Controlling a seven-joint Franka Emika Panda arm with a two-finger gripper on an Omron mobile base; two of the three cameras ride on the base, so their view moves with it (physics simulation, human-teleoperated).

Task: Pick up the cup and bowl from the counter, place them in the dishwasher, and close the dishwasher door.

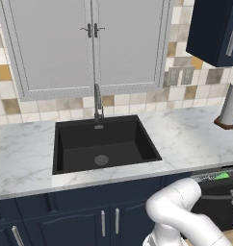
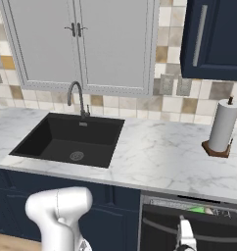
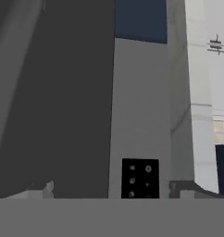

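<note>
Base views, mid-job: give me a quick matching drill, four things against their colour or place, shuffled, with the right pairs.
Things:
1. sink
2. paper-towel roll
3. cup
4. counter

Descriptions:
A. white marble with grey veins
B. bright green, seen just under the counter edge inside the dishwasher
C. black, set into the worktop below the tap
D. white, upright on a wooden base at the right end of the worktop

Pairs: 1-C, 2-D, 3-B, 4-A
</note>
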